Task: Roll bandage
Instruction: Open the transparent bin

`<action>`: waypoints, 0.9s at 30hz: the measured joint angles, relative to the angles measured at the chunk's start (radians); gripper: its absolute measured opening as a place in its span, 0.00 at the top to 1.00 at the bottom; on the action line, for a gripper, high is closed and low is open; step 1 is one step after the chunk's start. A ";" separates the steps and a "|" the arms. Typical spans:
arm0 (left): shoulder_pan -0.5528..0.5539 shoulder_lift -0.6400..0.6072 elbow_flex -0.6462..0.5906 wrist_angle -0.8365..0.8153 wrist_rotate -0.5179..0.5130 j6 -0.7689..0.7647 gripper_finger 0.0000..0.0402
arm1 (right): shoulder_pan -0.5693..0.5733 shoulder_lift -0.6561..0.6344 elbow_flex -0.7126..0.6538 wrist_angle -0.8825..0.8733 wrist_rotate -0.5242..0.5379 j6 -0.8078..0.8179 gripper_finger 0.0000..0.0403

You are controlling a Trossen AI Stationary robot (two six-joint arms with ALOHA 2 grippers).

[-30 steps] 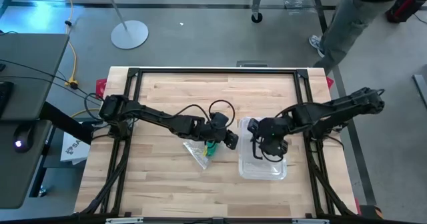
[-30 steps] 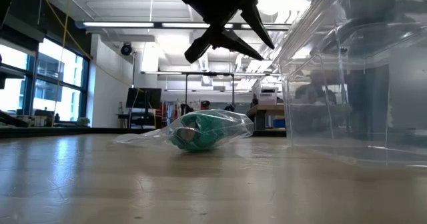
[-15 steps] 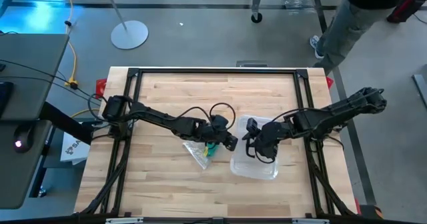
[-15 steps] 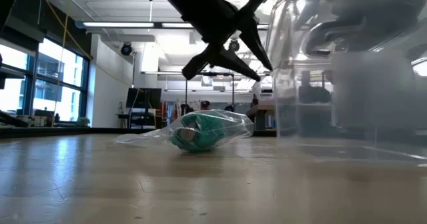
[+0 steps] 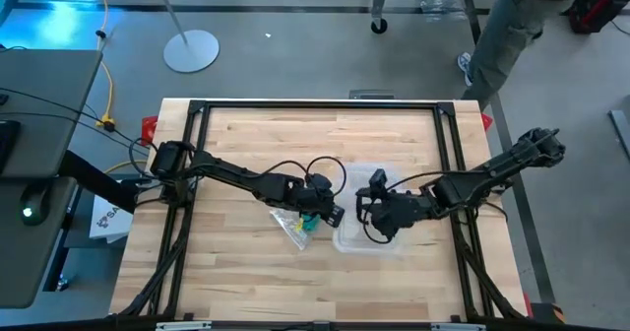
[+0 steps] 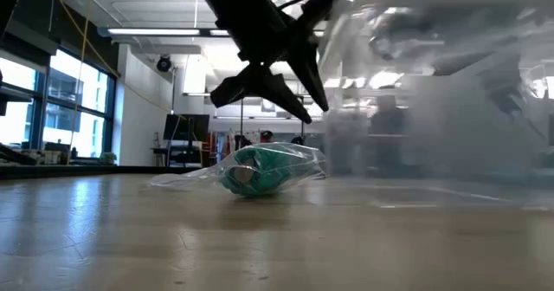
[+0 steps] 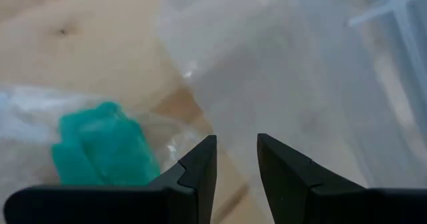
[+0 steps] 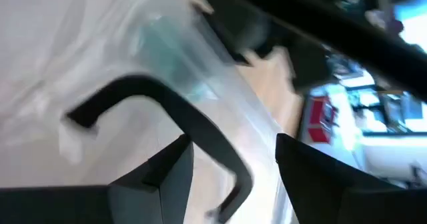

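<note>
My left gripper (image 7: 237, 159), jaws narrowly parted and empty, hovers above the bagged bandage (image 7: 100, 147). My right gripper (image 8: 233, 161) is at the clear box, unclamped, presumably to shift it aside.

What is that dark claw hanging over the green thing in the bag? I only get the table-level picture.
Observer: That is the left gripper. From above, its arm reaches in from the left side of the table, ending beside the bag.
Operator: Is it holding anything?
Observer: No. Its wrist camera shows its fingers apart with nothing between them, and the green bandage is inside the bag.
Operator: And the blurry clear thing on my right?
Observer: A clear plastic box. The right gripper is at it, open.
</note>
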 joint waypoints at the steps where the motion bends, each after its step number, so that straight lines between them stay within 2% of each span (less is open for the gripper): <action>1: -0.001 0.000 0.002 -0.002 0.004 0.001 0.74 | 0.015 -0.003 0.002 0.004 0.037 0.019 0.50; 5: -0.007 -0.006 0.003 -0.022 -0.002 0.001 0.74 | 0.069 -0.028 0.008 0.019 0.183 0.128 0.51; 8: -0.008 -0.009 0.001 -0.045 -0.015 0.010 0.74 | 0.095 -0.054 0.018 0.031 0.243 0.211 0.51; 15: -0.011 -0.044 0.024 -0.096 -0.024 0.040 0.74 | 0.097 -0.087 0.086 -0.034 0.199 0.300 0.51; 17: -0.011 -0.055 0.035 -0.122 -0.025 0.046 0.74 | 0.083 -0.095 0.133 -0.127 0.117 0.312 0.51; 18: -0.011 -0.065 0.041 -0.135 -0.025 0.047 0.74 | 0.070 -0.096 0.168 -0.183 0.038 0.311 0.51; 21: -0.014 -0.098 0.045 -0.151 -0.026 0.047 0.74 | -0.005 -0.094 0.277 -0.337 -0.295 0.333 0.52; 23: -0.015 -0.108 0.045 -0.149 -0.026 0.050 0.74 | -0.085 -0.073 0.297 -0.408 -0.532 0.321 0.54; 24: -0.015 -0.108 0.044 -0.144 -0.026 0.060 0.74 | -0.118 -0.060 0.292 -0.438 -0.602 0.287 0.55; 27: -0.015 -0.106 0.044 -0.119 -0.025 0.093 0.74 | -0.171 -0.004 0.242 -0.443 -0.630 0.107 0.57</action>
